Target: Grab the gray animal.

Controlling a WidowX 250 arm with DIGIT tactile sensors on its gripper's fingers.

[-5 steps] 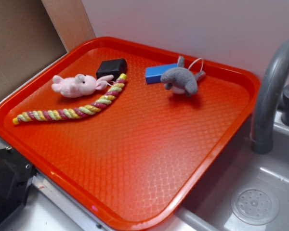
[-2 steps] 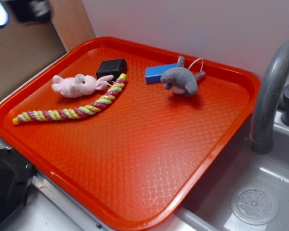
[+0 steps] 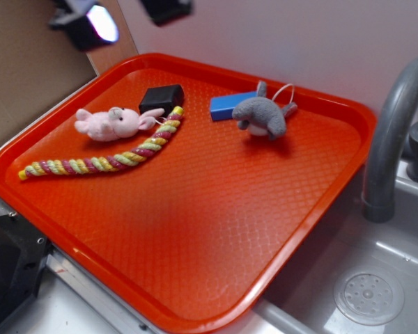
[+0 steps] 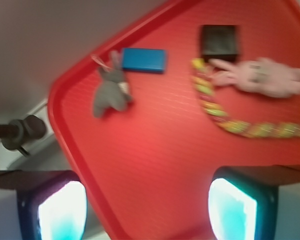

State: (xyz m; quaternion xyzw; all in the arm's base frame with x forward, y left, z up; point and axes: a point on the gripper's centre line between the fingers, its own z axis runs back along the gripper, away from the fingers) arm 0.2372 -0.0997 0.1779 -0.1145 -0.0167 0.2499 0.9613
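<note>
The gray animal (image 3: 263, 115) is a small fuzzy gray plush with a white belly and a thin white string loop. It lies at the back of the red tray (image 3: 195, 209), next to a blue block (image 3: 230, 105). It also shows in the wrist view (image 4: 111, 92), upper left of centre. My gripper (image 3: 122, 15) is high above the tray's back left corner, blurred, far from the plush. In the wrist view its jaws (image 4: 147, 207) stand wide apart with only tray between them.
A pink plush bunny (image 3: 111, 123), a black block (image 3: 161, 98) and a striped rope (image 3: 104, 158) lie on the tray's left. A gray faucet (image 3: 397, 132) and sink (image 3: 362, 278) are to the right. A white wall stands behind.
My gripper has moved right along the top of the exterior view, from out of view to above the tray's back left corner. Nothing on the tray has moved.
</note>
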